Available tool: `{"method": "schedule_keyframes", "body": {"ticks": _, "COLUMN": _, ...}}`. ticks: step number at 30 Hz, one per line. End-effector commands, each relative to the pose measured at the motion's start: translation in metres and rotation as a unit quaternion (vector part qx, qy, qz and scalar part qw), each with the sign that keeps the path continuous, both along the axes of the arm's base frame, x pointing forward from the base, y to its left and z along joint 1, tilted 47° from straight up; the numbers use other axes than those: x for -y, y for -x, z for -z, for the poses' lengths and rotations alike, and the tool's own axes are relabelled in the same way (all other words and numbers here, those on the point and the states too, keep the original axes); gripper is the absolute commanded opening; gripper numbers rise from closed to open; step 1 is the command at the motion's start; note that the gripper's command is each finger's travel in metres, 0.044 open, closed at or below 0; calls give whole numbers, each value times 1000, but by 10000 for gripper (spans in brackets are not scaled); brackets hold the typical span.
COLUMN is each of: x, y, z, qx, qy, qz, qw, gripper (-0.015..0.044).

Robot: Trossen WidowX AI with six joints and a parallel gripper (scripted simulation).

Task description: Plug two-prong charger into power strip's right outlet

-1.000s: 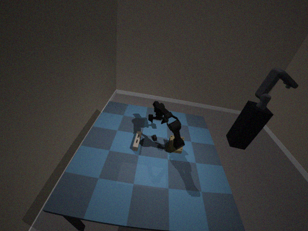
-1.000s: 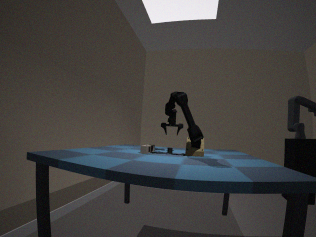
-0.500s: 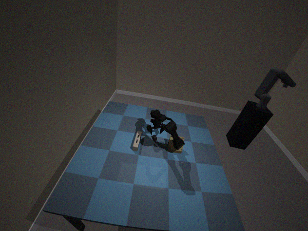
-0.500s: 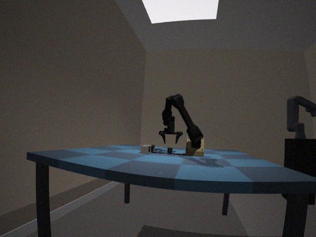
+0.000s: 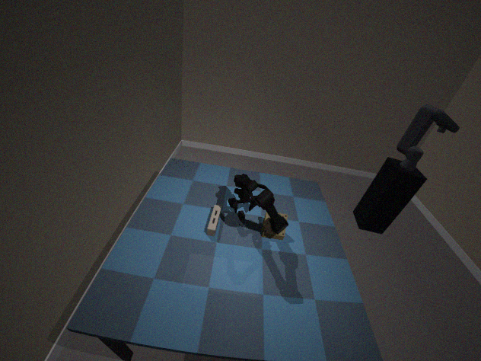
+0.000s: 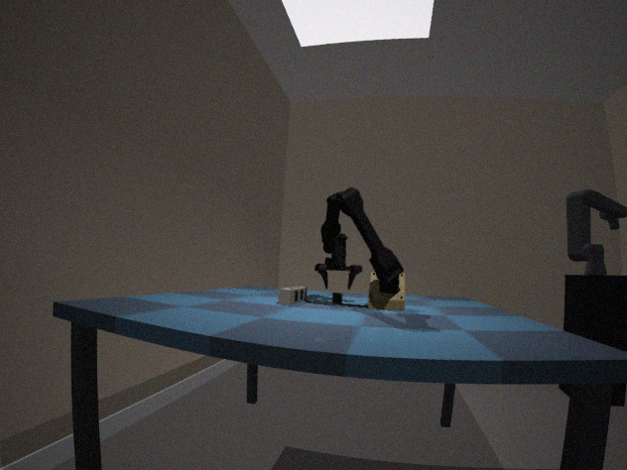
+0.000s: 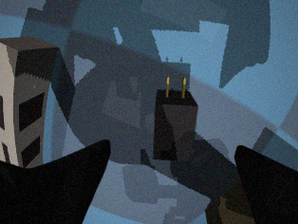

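Note:
The charger (image 5: 241, 215) (image 6: 336, 298) (image 7: 176, 128) is a small dark block on the table. In the wrist view its two gold prongs point toward the top of the picture. The pale power strip (image 5: 211, 227) (image 6: 287, 294) (image 7: 9, 76) lies left of it, with dark outlet openings; the wrist view cuts part of it off. My gripper (image 5: 243, 209) (image 6: 338, 287) (image 7: 175, 150) is open and empty, pointing down just above the charger. In the wrist view the charger shows between the two fingertips, with free space on both sides.
The arm stands on a yellowish base plate (image 5: 282, 234) (image 6: 400, 303) to the right of the charger. The table (image 5: 237, 268) (image 6: 283, 328) is checked blue and grey. A second grey arm (image 5: 411, 135) (image 6: 579, 232) stands on a black pedestal (image 5: 390, 198) (image 6: 589, 308) beyond the table's right side.

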State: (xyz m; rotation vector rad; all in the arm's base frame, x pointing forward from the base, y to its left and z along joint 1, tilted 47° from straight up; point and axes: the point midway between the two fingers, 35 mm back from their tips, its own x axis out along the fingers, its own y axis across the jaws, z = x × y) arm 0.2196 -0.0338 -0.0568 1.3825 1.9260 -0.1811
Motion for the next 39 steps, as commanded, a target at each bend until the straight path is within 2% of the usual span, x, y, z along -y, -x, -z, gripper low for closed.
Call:
{"method": "schedule_keyframes", "body": {"ticks": 1, "x": -3, "y": 0, "z": 3, "qx": 0, "qy": -1, "qz": 2, "qw": 1000, "gripper": 440}}
{"method": "schedule_keyframes", "body": {"ticks": 30, "x": -35, "y": 5, "z": 32, "qx": 0, "qy": -2, "qz": 2, "qw": 1000, "gripper": 440}}
{"method": "schedule_keyframes", "body": {"ticks": 39, "x": -33, "y": 4, "z": 30, "qx": 0, "qy": -1, "qz": 0, "qw": 1000, "gripper": 204}}
